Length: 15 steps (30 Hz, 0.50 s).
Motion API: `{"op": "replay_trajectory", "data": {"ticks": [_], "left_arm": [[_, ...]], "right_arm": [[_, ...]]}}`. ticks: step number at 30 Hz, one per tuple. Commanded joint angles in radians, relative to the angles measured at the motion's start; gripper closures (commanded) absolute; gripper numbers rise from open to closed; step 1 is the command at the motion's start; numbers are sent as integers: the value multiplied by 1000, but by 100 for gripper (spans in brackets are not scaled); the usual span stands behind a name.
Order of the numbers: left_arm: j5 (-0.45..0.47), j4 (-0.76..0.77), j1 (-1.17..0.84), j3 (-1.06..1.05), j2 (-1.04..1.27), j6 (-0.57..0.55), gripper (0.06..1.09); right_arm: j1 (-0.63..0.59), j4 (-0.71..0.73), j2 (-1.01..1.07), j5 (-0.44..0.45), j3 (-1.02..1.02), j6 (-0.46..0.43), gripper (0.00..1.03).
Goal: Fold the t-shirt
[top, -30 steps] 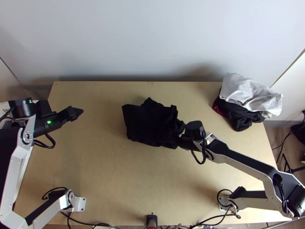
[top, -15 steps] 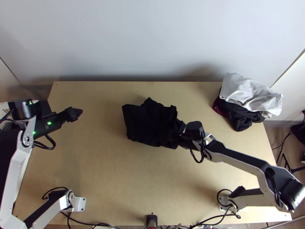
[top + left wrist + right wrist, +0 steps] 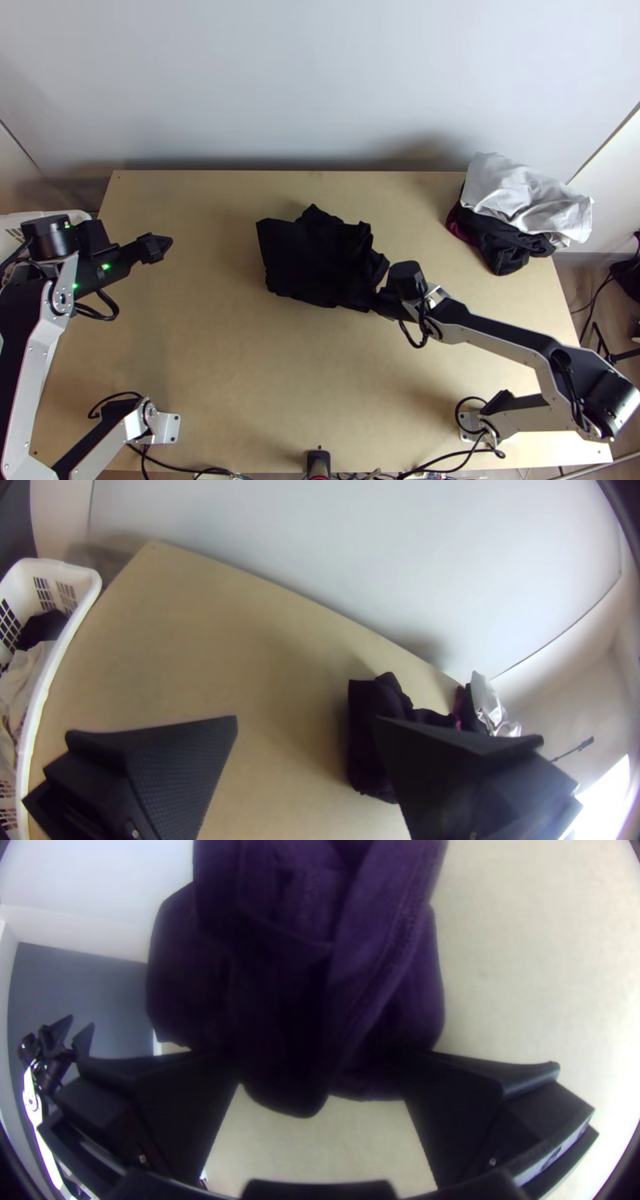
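Top view gives me open tabletop (image 3: 264, 376) nearer than the loosely bunched black t-shirt (image 3: 316, 260), mid-table, and between it and the left gripper (image 3: 164, 245), jaws spread near the table's left edge. The right gripper's (image 3: 386, 302) jaws stand apart, cloth between, tips lost in black.

Between my left gripper (image 3: 166, 242), its jaws apart, and the black t-shirt (image 3: 308, 260), I have open tabletop (image 3: 240, 360), and more along the near middle. My right arm (image 3: 500, 340) bars the right side; a clothes pile (image 3: 520, 196) blocks the far right corner.
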Motion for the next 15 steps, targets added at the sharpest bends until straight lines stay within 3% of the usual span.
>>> {"op": "replay_trajectory", "data": {"ticks": [1, 5, 8, 15], "left_arm": [[-1, 8, 36, -14, -20, 28, 10], [-1, 3, 66, -14, -23, 46, 10], [-1, 2, 66, -18, -25, 48, 10], [-1, 17, 58, -19, -12, 45, 10]], "right_arm": [[-3, 10, 89, 24, 32, -28, 5], [-9, 28, 133, 29, 70, -31, 5], [-26, 28, 164, 27, 126, -28, 15], [-78, 16, 236, 23, 259, -54, 16]]}}
